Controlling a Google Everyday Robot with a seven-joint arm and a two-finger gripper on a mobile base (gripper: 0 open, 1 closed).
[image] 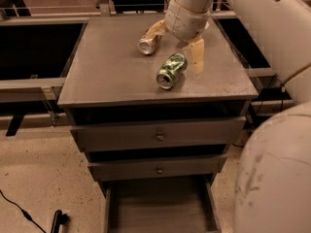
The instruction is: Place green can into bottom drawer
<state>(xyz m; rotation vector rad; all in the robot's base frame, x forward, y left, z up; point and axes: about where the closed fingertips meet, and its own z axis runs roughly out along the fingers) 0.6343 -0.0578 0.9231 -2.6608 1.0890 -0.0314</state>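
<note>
One small green aluminium can (171, 71) is lying on the grey metal tabletop (109, 69).
The cream two-finger tool (174, 50) is hanging close by it, fingers spread wide apart.

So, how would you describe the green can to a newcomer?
Look on top of the grey drawer cabinet. Two cans lie on their sides there, by the open gripper. The green can is the nearer one, mottled green and white, unlike the orange-copper can.
</note>
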